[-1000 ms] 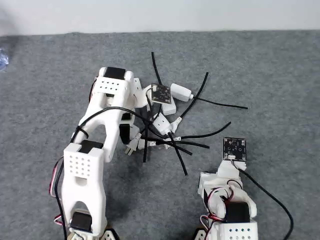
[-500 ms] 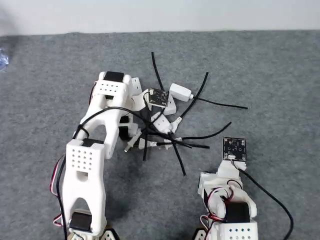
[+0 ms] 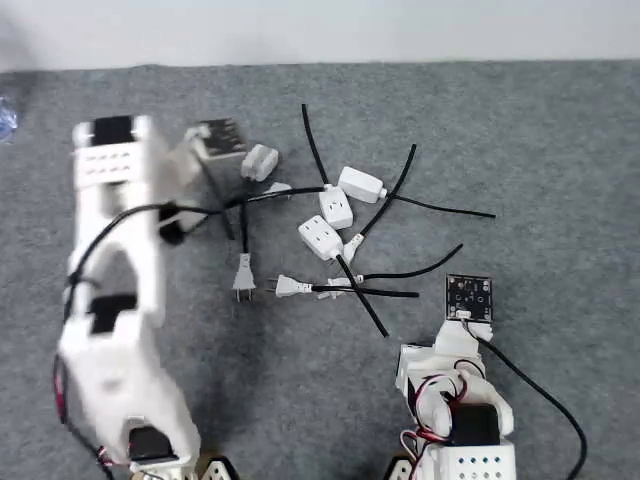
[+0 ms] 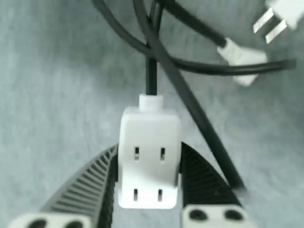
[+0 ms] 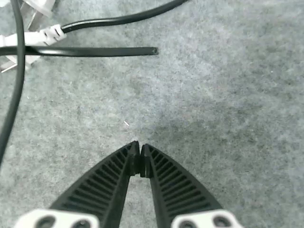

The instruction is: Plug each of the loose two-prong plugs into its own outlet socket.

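My left gripper (image 4: 148,154) is shut on a white outlet socket (image 4: 149,164) whose black cord runs away from it. From above, that socket (image 3: 259,160) hangs at the far left of the pile, beside the left arm (image 3: 110,260). Three more white sockets (image 3: 336,207) lie tangled with black cords in the middle. Two loose two-prong plugs (image 3: 242,282) (image 3: 288,287) lie on the mat in front of them. Another plug (image 4: 240,54) lies beyond the held socket. My right gripper (image 5: 139,159) is shut on nothing, low over bare mat near a cord end (image 5: 95,51).
Grey felt mat (image 3: 540,150) covers the table. Black cords (image 3: 400,272) spread out from the pile toward the right arm (image 3: 455,400) at the near right. Open mat lies at the far right and near the front centre.
The left arm has swung left and away from the pile with a socket in its gripper, dragging its cord and spreading the pile. The right arm has kept still.
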Robot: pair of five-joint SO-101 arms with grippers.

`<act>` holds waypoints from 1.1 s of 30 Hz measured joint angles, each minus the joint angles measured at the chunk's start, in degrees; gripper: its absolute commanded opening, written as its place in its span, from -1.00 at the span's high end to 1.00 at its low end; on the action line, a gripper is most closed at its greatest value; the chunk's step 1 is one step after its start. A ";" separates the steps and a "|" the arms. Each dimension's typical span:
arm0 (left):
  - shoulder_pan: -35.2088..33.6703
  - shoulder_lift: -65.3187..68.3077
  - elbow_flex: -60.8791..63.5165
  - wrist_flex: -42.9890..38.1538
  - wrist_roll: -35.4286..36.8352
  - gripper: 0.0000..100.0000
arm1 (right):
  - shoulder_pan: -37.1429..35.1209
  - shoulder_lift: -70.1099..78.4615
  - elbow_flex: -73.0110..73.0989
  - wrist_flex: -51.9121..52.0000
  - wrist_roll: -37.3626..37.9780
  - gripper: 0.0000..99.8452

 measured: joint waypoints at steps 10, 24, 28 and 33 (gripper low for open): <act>-22.95 -35.43 32.88 -2.02 -0.26 0.97 | 0.00 0.00 0.00 0.00 0.00 0.98; -53.71 -39.65 51.16 -33.49 -4.13 0.65 | 0.00 0.00 0.00 0.00 0.00 0.98; -53.63 -40.09 55.38 -36.31 -4.13 0.48 | 0.00 0.00 0.00 0.00 0.00 0.98; -53.63 -40.62 55.56 -36.84 -4.13 0.47 | 0.00 0.00 0.00 0.00 0.00 0.98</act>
